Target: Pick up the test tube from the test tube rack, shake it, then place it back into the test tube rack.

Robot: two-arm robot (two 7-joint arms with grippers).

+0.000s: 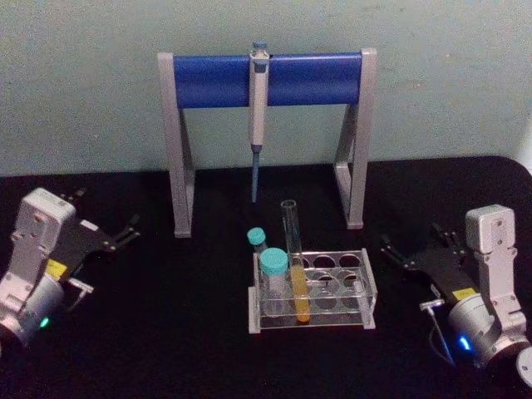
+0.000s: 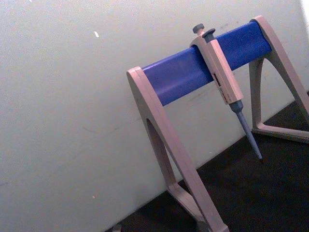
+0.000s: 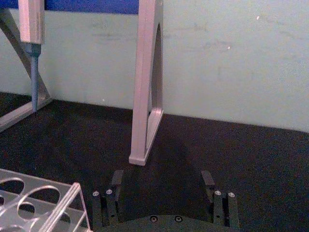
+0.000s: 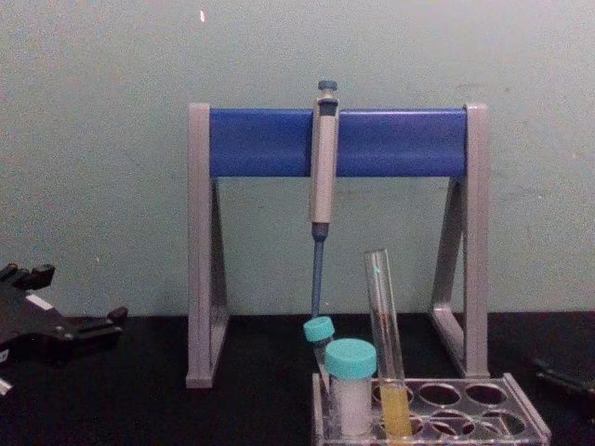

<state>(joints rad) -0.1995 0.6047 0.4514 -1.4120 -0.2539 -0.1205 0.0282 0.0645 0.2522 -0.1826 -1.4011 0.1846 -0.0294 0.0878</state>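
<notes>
Black tabletop [image 1: 199, 332]: test tube [image 1: 294, 258] is held upright in test tube rack [image 1: 366, 287], beside capped tubes [image 1: 273, 274]; right gripper [image 1: 413, 249] and left gripper [image 1: 116, 237] are parked spread wide, empty; neighbours could be knocked during grasping

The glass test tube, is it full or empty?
Partly full: the test tube holds yellow liquid in its lower part only, standing in the test tube rack.

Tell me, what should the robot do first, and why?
Probably move the right gripper toward the test tube. The tube stands untouched in the test tube rack, and both grippers are open above the table, the left gripper farther from it.
</notes>
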